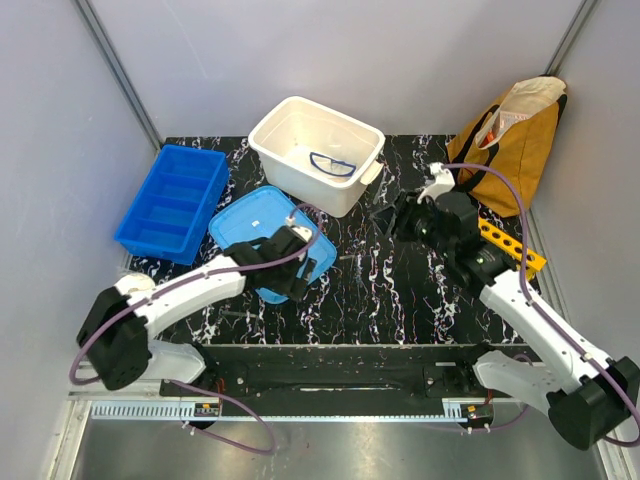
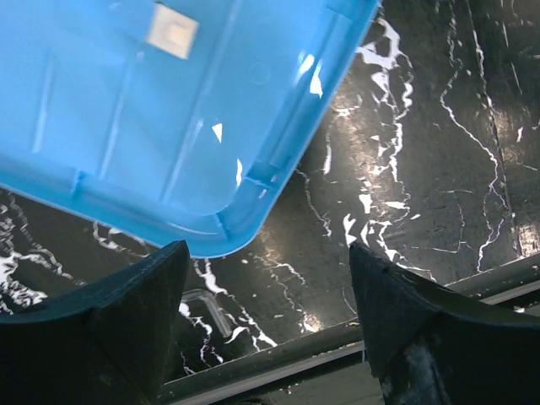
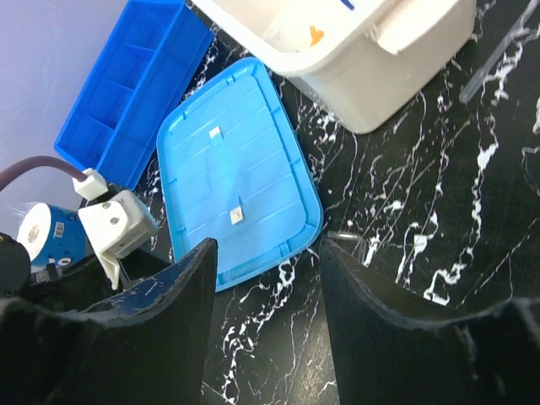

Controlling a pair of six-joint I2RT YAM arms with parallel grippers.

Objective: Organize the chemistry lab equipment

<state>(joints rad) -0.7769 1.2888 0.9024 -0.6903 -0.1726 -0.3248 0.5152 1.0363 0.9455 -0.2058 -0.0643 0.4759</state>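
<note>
The left jaws are seen spread wide with nothing between them, poised just beside a rounded corner of the blue lid [image 2: 169,110], which fills the upper left of the left wrist view. A thin transparent tube [image 2: 207,310] is seen on the black marbled counter [image 2: 422,169] at the lower left of that view, close to the lid's corner. The right jaws are held partly apart with nothing gripped, right of centre in the top view. The safety glasses [image 1: 332,163] are found inside the white tub [image 1: 310,187] at upper centre. The yellow-orange rack [image 1: 512,247] is seen at the right, partly hidden by the right arm. A blue divided tray [image 1: 172,200] is placed at the left and a tan bag [image 1: 520,140] at the upper right
</note>
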